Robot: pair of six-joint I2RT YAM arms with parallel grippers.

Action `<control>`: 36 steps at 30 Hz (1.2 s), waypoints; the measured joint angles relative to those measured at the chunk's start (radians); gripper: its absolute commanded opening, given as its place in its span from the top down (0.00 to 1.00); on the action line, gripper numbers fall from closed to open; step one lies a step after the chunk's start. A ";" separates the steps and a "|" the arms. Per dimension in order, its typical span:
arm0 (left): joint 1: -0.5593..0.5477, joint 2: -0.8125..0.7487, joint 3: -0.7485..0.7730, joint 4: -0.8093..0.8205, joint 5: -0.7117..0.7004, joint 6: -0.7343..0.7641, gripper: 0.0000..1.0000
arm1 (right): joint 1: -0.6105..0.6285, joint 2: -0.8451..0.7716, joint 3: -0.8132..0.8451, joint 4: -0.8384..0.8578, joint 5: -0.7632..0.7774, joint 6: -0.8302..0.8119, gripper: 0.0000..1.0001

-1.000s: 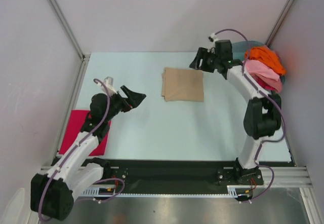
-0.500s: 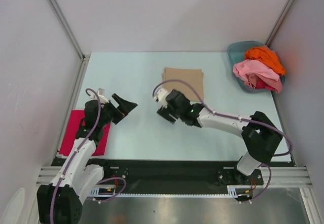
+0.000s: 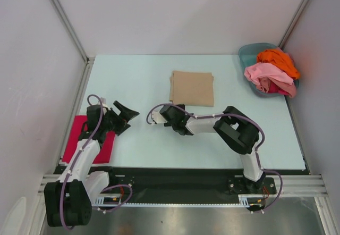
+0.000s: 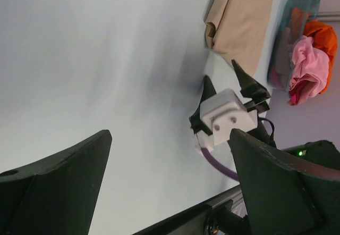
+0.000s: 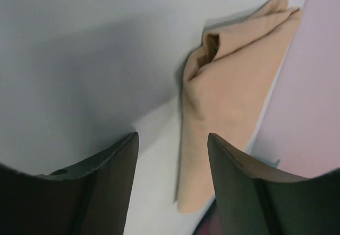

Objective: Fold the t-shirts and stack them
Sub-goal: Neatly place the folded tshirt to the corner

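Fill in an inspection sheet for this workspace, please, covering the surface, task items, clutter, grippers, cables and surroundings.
Surface: pale table, flat, no spills seen.
Job's things: tan shirt folded at far centre; magenta shirt folded at the left edge, partly under the left arm; pink shirt and orange shirt unfolded, heaped in the teal basin at the far right corner.
Clutter: nothing seen.
Grippers: left gripper open, empty; right gripper open, empty, fingers pointing at the tan shirt without touching it.
Cables: a purple cable loops along each arm, clear of the cloth.
Surroundings: plain white walls with metal corner posts.
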 measured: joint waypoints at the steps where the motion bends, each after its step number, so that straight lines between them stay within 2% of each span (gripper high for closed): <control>1: 0.000 0.010 0.001 -0.001 0.000 0.003 0.00 | -0.008 0.019 0.017 0.007 0.003 -0.026 0.42; 10: -0.001 0.157 0.069 0.012 0.009 0.005 0.00 | -0.092 0.137 0.143 0.016 -0.006 -0.120 0.74; 13: -0.016 0.243 0.114 0.045 0.011 -0.008 0.00 | -0.111 0.144 0.159 -0.005 -0.033 -0.114 0.91; 14: -0.024 0.275 0.131 0.060 0.013 -0.018 0.00 | -0.116 0.144 0.166 -0.013 -0.043 -0.111 1.00; 22: -0.132 0.546 0.242 0.236 0.017 -0.128 0.00 | -0.146 0.114 0.183 -0.056 -0.109 -0.071 1.00; 30: -0.208 0.948 0.545 0.393 0.058 -0.247 0.00 | -0.206 -0.045 0.163 -0.071 -0.221 -0.019 1.00; 36: -0.268 1.146 0.726 0.449 0.072 -0.345 0.00 | -0.246 -0.076 0.143 -0.066 -0.288 0.011 1.00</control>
